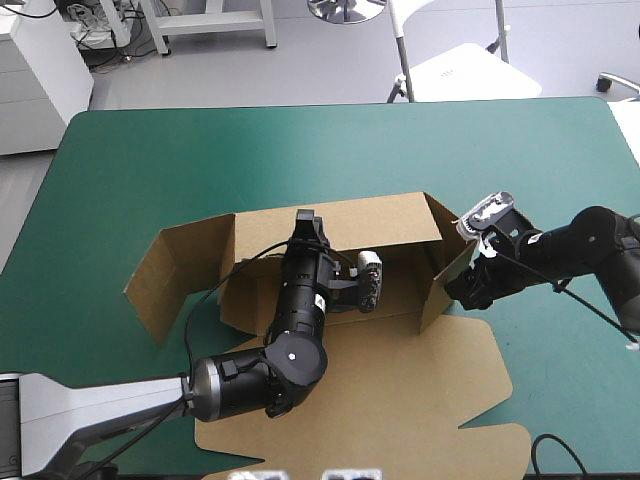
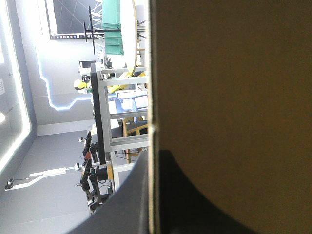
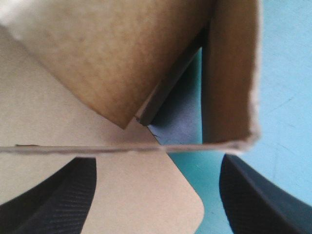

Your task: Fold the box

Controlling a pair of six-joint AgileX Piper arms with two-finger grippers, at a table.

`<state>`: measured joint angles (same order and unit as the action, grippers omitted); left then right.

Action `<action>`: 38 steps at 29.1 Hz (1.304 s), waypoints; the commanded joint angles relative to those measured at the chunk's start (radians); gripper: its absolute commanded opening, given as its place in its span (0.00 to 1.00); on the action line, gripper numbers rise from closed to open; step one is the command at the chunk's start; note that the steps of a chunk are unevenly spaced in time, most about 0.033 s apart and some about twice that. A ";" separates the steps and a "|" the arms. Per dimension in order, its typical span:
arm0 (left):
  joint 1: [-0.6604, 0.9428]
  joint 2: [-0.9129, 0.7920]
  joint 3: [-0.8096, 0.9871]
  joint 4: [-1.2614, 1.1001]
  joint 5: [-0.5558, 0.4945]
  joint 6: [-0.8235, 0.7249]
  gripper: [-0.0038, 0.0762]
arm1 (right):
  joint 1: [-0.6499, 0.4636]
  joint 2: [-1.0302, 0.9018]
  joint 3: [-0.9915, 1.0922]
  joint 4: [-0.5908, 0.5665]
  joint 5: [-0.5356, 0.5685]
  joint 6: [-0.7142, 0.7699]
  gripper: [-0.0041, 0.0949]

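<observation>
The high view looks down from behind; both wrist views sit close against the box (image 1: 380, 222).

Teal-green table (image 1: 150, 160), brown box (image 1: 400, 400) on it

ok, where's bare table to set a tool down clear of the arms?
Free: the broad strip of table between the box and the far edge; a smaller patch between its left flap and the left edge. Crowded: the middle, with the left pincer shut on a wall and the right pincer open at the right wall. The flat lid covers the near side.
</observation>
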<state>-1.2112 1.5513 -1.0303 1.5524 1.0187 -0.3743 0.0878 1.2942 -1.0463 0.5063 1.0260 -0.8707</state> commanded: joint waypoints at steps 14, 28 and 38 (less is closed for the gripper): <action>-0.005 -0.043 -0.024 0.067 0.032 0.000 0.04 | -0.002 0.009 -0.027 0.042 -0.111 -0.013 0.74; -0.005 -0.043 -0.024 0.067 0.032 0.000 0.04 | -0.002 0.028 -0.003 0.289 -0.041 -0.119 0.74; -0.005 -0.043 -0.024 0.064 0.032 0.000 0.04 | -0.002 -0.056 0.169 0.431 -0.231 -0.219 0.74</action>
<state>-1.2112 1.5513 -1.0303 1.5497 1.0177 -0.3735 0.0878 1.2979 -0.8874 0.8480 0.8619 -1.0529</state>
